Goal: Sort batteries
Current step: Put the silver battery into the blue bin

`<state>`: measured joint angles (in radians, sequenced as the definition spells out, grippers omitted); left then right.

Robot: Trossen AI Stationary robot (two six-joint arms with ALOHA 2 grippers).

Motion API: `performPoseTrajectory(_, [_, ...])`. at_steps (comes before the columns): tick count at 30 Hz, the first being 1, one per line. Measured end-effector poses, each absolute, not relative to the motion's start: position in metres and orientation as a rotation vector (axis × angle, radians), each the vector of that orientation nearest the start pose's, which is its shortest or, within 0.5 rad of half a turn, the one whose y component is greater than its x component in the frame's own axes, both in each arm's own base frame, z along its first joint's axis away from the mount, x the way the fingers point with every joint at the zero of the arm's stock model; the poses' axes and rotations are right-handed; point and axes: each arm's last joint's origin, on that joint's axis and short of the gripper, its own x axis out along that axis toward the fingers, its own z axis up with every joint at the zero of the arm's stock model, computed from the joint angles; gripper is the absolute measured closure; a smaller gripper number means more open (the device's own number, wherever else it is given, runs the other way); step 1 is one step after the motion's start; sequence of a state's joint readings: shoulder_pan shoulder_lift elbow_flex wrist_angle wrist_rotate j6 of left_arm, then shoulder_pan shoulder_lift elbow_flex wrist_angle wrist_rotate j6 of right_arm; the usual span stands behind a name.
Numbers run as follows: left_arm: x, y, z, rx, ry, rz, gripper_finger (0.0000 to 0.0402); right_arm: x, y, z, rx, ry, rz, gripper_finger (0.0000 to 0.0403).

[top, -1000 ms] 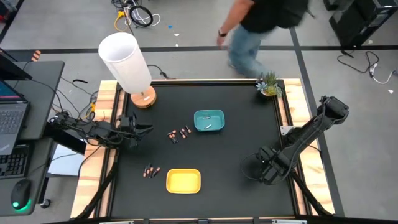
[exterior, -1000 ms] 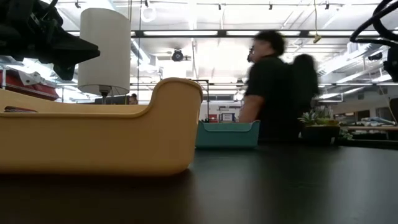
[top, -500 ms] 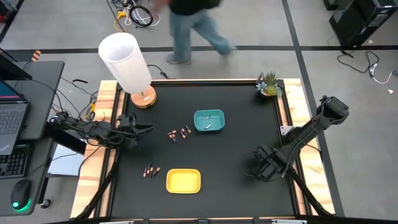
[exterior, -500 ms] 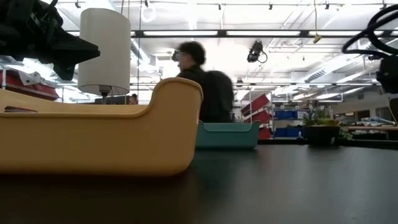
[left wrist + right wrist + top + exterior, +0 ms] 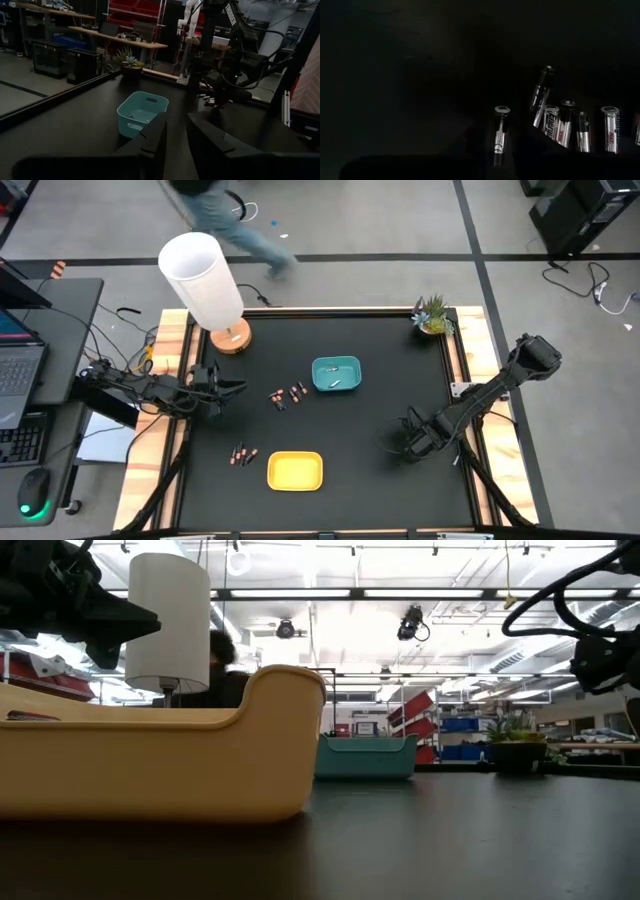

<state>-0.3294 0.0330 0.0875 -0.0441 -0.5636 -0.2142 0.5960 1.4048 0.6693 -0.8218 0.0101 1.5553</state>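
Though dim, batteries (image 5: 559, 125) by right hand (image 5: 412, 442), labels partly readable

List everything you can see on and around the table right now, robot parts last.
Teal tray: one, table centre, at least one battery inside.
Yellow tray: one, near front edge; contents not visible.
Batteries: small dark cluster left of the teal tray; a second cluster left of the yellow tray; exact count unclear.
Lamp: one, white shade, wooden base, back-left corner.
Plant: one, green, back-right corner.
Laptop: one, side desk at left.
Mouse: one, same desk.
Person: one, walking on the floor behind the table.
Left gripper: left edge, partly open, empty.
Right gripper: right front of table.
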Motion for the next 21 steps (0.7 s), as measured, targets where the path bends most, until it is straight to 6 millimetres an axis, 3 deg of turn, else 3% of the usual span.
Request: performPoseTrajectory(21, [0.090, -0.014, 0.186, -0.220, -0.032, 0.233, 0.0312, 0.173, 0.119, 0.135, 0.654, 1.484, -0.756, 0.0359])
